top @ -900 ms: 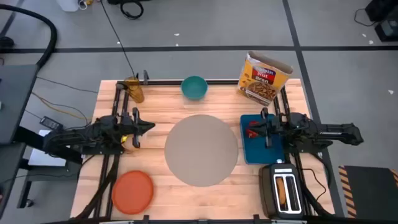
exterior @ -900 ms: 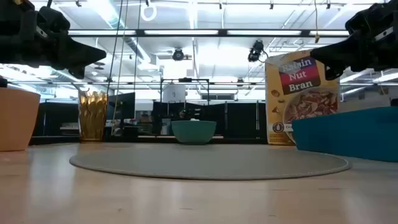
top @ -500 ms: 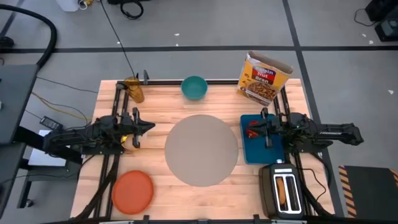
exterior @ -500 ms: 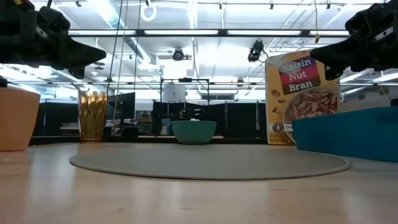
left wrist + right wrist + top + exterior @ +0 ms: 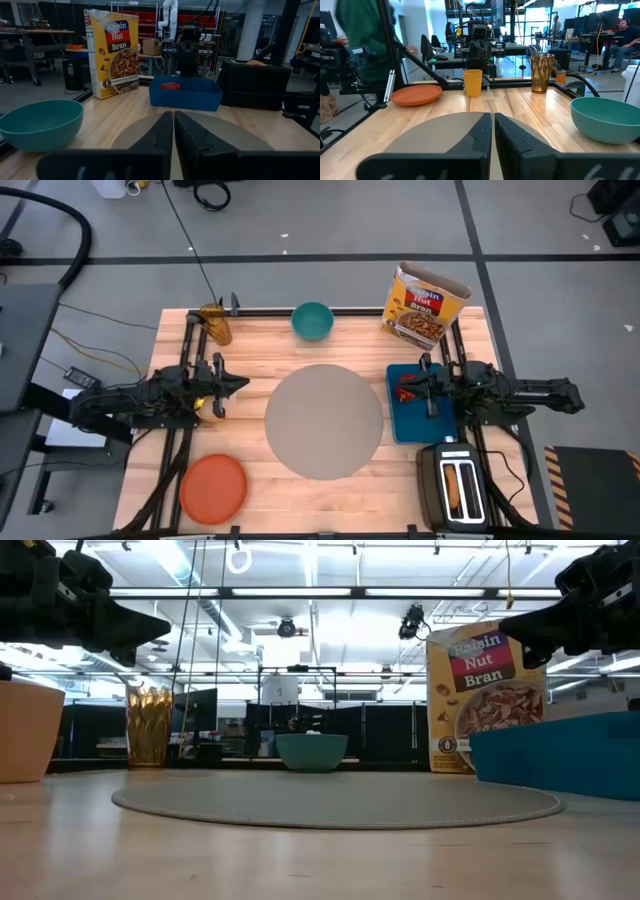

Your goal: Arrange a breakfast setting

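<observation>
Right now both my grippers, left gripper (image 5: 240,384) and right gripper (image 5: 401,392), hover with jaws together. Flat orange plate (image 5: 213,486) at the table's near-left corner looks rigid, light, slick; I'd pinch its rim.

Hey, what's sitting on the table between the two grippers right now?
Only the large round grey placemat, nothing on it, lies between the left gripper and right gripper; the high view shows this.
</observation>
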